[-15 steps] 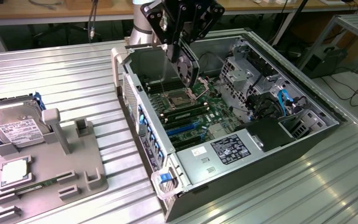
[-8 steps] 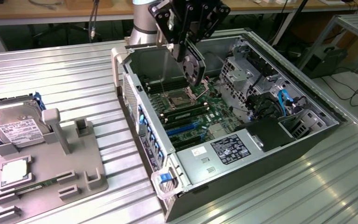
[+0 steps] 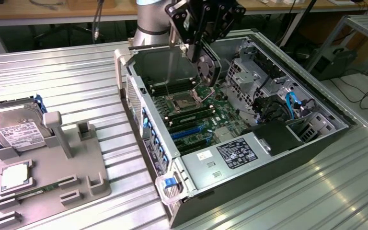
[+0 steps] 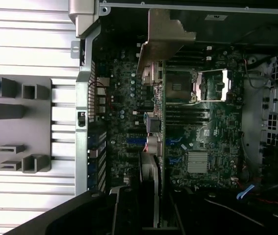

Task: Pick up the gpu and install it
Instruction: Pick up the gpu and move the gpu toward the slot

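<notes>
Pincer (image 3: 195, 48) clamped on gpu (image 3: 208, 67), hanging above open computer case (image 3: 134, 103)

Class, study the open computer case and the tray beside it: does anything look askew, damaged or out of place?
Nothing looks damaged. The gpu stands on edge in the jaws above the motherboard, not in any slot, and the processor socket sits bare.

Black gpu (image 3: 208, 67), held upright on edge, seemingly just above open computer case (image 3: 134, 101)

Glare streaks the ribbed table (image 3: 312, 191) — computer case (image 3: 248, 201) interior dim, shadowed.
</notes>
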You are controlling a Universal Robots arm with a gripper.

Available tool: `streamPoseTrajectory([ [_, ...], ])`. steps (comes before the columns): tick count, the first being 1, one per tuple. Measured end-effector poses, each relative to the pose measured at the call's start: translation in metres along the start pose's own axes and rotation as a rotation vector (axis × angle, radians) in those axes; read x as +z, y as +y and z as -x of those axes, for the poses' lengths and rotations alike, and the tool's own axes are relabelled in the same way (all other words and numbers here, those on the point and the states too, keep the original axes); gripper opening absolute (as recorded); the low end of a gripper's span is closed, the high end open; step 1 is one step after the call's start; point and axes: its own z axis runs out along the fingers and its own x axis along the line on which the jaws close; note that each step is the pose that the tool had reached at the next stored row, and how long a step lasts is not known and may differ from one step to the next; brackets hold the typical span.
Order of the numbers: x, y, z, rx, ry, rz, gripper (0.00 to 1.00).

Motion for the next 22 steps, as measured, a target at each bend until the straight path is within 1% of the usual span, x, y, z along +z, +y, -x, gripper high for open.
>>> streamPoseTrajectory([
  [12, 0.0014, -0.0007, 0.022, 0.000, 0.0000, 0.0001, 0.27],
  [13, 0.0016, -0.0008, 0.027, 0.000, 0.0000, 0.0001, 0.27],
  [16, 0.0021, -0.0008, 0.036, 0.000, 0.0000, 0.0001, 0.27],
  [19, 0.0025, -0.0010, 0.041, 0.000, 0.0000, 0.0001, 0.27],
  [22, 0.0030, -0.0010, 0.051, 0.000, 0.0000, 0.0000, 0.27],
])
